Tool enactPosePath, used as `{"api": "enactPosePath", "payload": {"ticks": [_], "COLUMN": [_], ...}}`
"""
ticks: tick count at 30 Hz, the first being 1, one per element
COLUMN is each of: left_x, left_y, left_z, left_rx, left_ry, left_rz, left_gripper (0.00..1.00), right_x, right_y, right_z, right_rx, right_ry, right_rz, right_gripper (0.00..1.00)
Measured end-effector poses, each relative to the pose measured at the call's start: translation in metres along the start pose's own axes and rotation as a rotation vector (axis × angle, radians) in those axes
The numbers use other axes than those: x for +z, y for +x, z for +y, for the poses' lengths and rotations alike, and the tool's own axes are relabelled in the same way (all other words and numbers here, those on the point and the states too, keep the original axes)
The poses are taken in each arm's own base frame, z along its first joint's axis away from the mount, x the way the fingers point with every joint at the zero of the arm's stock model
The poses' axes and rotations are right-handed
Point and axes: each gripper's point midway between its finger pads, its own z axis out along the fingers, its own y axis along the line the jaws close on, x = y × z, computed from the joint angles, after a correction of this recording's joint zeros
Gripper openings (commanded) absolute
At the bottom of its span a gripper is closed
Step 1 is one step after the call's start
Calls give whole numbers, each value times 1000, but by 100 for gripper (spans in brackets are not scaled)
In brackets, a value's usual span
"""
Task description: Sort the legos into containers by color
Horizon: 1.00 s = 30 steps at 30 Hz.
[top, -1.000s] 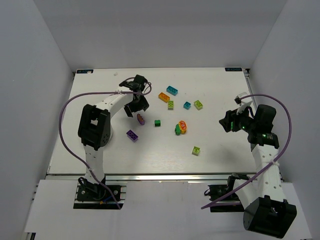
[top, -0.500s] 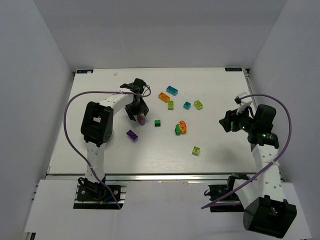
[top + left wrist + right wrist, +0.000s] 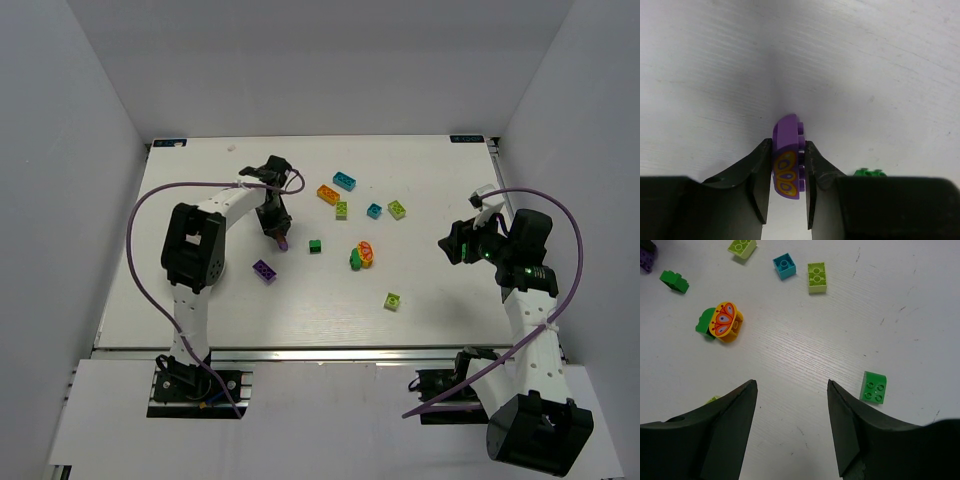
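Observation:
My left gripper is shut on a purple lego with a curved top and yellow ovals, standing on edge on the table; both fingers press its sides. Other legos lie loose: a purple one, dark green, orange, cyan, lime, and a yellow butterfly piece. My right gripper hangs open above bare table at the right, with a green lego just beside its right finger. A white round container is mostly hidden behind my left arm.
More legos sit mid-table: a small cyan one, a lime one and a lime one nearer the front. White walls close the table in on the left, back and right.
The left gripper dropped onto the curved purple lego and closed its jaws on it. The right arm has not moved.

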Motion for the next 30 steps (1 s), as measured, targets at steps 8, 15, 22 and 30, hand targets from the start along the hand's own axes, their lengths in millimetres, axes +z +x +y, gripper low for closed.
{"api": "enactPosePath", "payload": {"ticks": [8, 15, 22, 30], "left_x": [-69, -209, -168, -130], "left_y": [-11, -32, -56, -65], "left_z": [5, 61, 104, 137], "left_rx": [342, 416, 363, 306], "left_ry": [162, 206, -89, -301], "left_rz": [-193, -656, -646, -590], "left_gripper": [0, 0, 0, 0], "right_x": [0, 0, 0, 0], "right_y": [0, 0, -1, -1], "right_z": [0, 2, 3, 3], "right_rx": [0, 0, 1, 1], "right_ry": [0, -9, -16, -22], "right_rz": [0, -3, -6, -9], "right_gripper": [64, 63, 63, 63]}}
